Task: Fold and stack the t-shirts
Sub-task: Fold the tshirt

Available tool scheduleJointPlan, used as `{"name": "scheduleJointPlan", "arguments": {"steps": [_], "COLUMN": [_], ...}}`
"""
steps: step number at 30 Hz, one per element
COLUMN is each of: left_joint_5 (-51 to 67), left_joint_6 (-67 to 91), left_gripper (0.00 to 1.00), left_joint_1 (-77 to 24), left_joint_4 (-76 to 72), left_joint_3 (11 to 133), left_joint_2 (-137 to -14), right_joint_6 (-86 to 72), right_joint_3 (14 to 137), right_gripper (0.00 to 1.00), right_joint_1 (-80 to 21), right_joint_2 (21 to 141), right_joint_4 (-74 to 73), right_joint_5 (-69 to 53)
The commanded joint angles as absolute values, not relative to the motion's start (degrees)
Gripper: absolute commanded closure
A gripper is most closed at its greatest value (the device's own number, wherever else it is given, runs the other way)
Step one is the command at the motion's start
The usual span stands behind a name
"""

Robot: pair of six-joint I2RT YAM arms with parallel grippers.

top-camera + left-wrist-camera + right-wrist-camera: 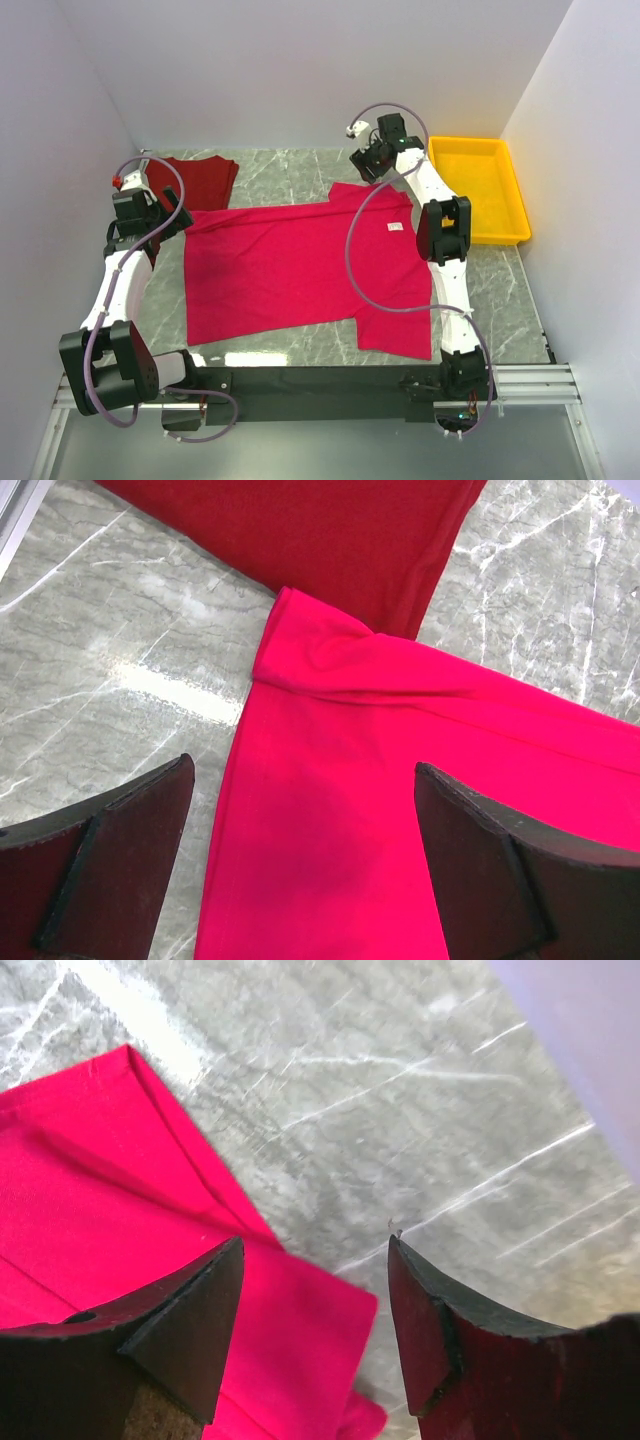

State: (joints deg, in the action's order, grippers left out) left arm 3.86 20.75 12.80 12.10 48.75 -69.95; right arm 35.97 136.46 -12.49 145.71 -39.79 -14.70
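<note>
My left pincer hangs released, its dark, matte pads wide apart with nothing between them, above the far hem corner of the crimson-pink t-shirt. The soft knit is rumpled into a small fold there. My right pincer is also parted and empty, over the edge of that shirt's far sleeve and bare stone.

The shirt lies spread flat, its long axis running left to right, hem toward my left arm and its white neck tag toward my right. The brick-red t-shirt lies folded at the far left, meeting the pink corner.

The table is glossy grey veined marble inside plain pale walls. A yellow plastic tray sits far right.
</note>
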Motion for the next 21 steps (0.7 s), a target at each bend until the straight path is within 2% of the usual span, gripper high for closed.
{"name": "scheduleJointPlan", "arguments": {"steps": [1,21], "left_joint_5": [5.0,5.7], "left_joint_6": [21.4,21.7], "left_gripper": [0.04,0.04], "left_joint_1": [13.0,13.0], "left_joint_4": [11.9,12.0], "left_joint_3": [48.7,48.4], "left_joint_2": [-69.2,-69.4], "right_joint_6": [38.2,40.3], "right_joint_3": [137.2,138.6], "right_gripper": [0.35,0.40], "right_joint_1": [-12.6,-14.0], "right_joint_2": [146.3,149.5], "right_joint_4": [-40.4,-47.0], "right_joint_5": [-15.6,-13.9]}}
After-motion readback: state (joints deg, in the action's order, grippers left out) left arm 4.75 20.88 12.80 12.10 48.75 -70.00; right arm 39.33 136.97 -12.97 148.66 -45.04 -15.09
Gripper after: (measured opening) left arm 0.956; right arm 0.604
